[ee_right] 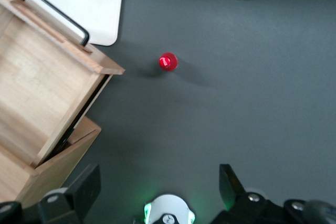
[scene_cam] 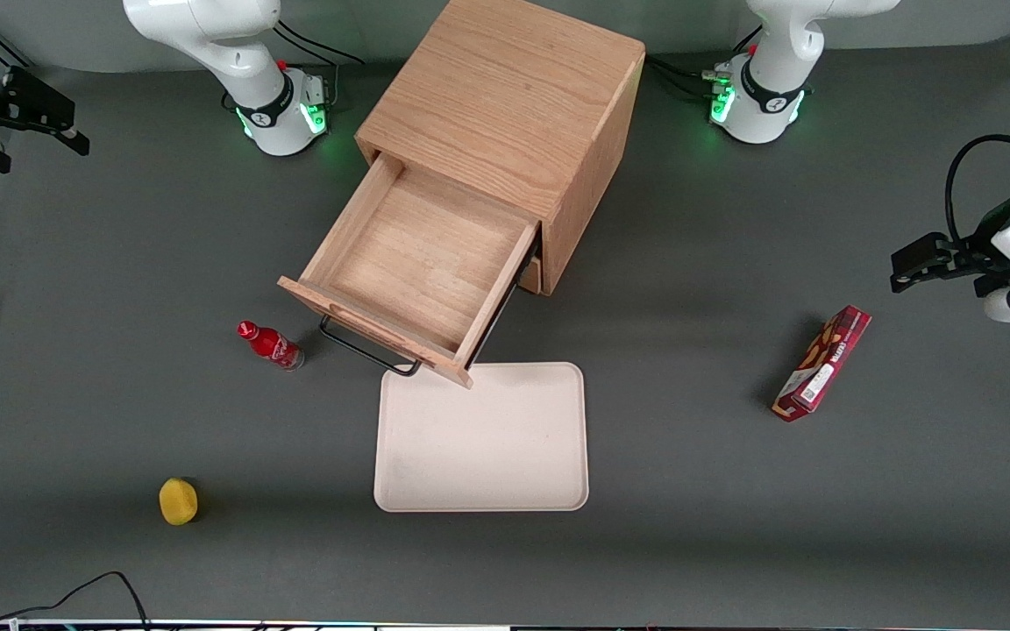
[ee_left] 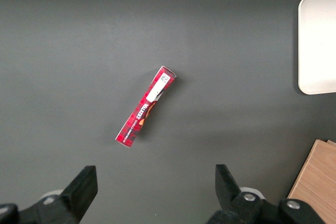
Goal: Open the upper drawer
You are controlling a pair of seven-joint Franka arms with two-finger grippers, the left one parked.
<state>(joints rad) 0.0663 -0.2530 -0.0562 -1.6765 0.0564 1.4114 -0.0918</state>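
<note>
The upper drawer [scene_cam: 417, 254] of the light-oak cabinet [scene_cam: 505, 96] stands pulled far out, and its plain-wood tray is bare inside. Its black wire handle [scene_cam: 365, 348] hangs over the table, nearer the front camera than the cabinet. The drawer [ee_right: 37, 77] and handle [ee_right: 55, 14] also show in the right wrist view. My right gripper [scene_cam: 40, 145] is open and empty, raised at the working arm's end of the table, well away from the drawer. Its fingers [ee_right: 86, 184] stand wide apart above the table. Only a sliver of the lower drawer [scene_cam: 529, 276] shows under the upper one.
A red bottle [scene_cam: 270, 344] stands beside the handle, toward the working arm's end. A cream tray [scene_cam: 481, 438] lies just in front of the drawer. A yellow lemon [scene_cam: 178, 501] sits nearer the front camera. A red snack box [scene_cam: 823, 362] lies toward the parked arm's end.
</note>
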